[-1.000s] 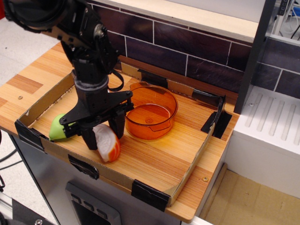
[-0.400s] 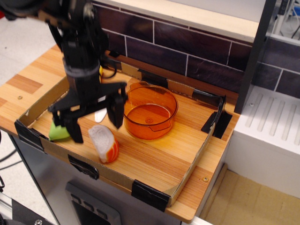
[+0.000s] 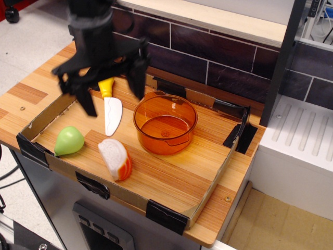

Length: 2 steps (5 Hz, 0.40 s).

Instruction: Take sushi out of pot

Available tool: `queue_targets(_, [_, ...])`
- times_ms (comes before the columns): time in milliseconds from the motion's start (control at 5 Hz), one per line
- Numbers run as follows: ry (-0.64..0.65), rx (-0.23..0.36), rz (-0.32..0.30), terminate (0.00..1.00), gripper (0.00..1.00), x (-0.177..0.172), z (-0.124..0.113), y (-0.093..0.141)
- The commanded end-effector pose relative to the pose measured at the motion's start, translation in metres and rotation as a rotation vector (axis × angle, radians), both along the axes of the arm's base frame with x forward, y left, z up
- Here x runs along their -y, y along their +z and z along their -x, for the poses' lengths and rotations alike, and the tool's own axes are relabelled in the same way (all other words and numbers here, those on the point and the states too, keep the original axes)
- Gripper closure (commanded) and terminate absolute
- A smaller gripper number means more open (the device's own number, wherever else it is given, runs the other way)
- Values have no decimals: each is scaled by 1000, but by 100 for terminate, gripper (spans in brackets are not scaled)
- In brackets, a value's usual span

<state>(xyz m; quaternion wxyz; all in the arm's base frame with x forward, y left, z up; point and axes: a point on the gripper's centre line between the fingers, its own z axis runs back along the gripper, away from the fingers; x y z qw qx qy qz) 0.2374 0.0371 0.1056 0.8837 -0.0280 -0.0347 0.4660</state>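
In the single camera view, the small rounded white toy sushi with an orange layer along its lower side (image 3: 115,159) lies on the wooden board inside the low cardboard-walled tray (image 3: 210,183), just beside the round translucent orange plastic pot (image 3: 165,124) and apart from it, near the tray's front wall. The pot looks empty, so the task appears essentially done: the sushi sits outside it, on bare wood where it can rest without rolling back. The black robot gripper (image 3: 110,83) hangs high above the tray's back-left part, its two fingers spread wide and holding nothing, presumably lifted clear so it cannot knock the piece. A green plastic pear (image 3: 68,140) rests left of the sushi, and a white-bladed, yellow-handled toy knife (image 3: 111,108) lies behind it, partly under the gripper
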Motion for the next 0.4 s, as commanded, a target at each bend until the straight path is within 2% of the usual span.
queue_targets(0, [-2,47,-9,0,0,5,-1,16])
queue_targets(200, [-2,47,-9,100,0,5,-1,16])
